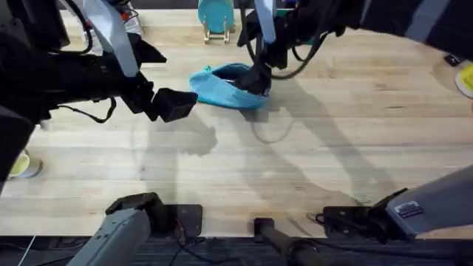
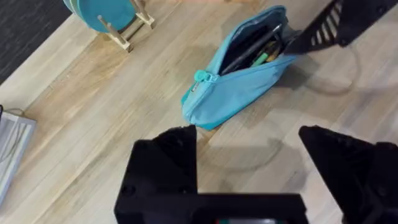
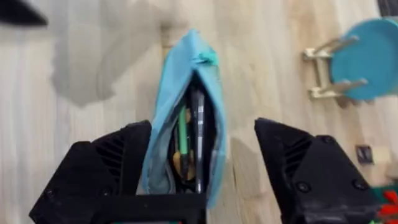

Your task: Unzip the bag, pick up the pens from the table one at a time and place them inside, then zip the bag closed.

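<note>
The light blue bag [image 1: 222,87] lies unzipped at the back middle of the table [image 1: 310,148]. Its mouth gapes in the left wrist view [image 2: 242,74] and the right wrist view [image 3: 168,118]. Inside it I see a silver-grey pen [image 3: 199,134] and a dark pen [image 2: 252,45], beside a green-tipped item. My right gripper [image 1: 259,78] hovers over the bag's right end, open, with the end of the bag between its spread fingers [image 3: 109,168]. My left gripper [image 1: 176,104] hangs open just left of the bag, its fingers [image 2: 165,162] empty.
A round teal disc on a wooden stand [image 1: 216,16] stands behind the bag. A yellow item [image 1: 465,78] sits at the far right edge and another [image 1: 22,164] at the left edge. Bare tabletop stretches in front of the bag.
</note>
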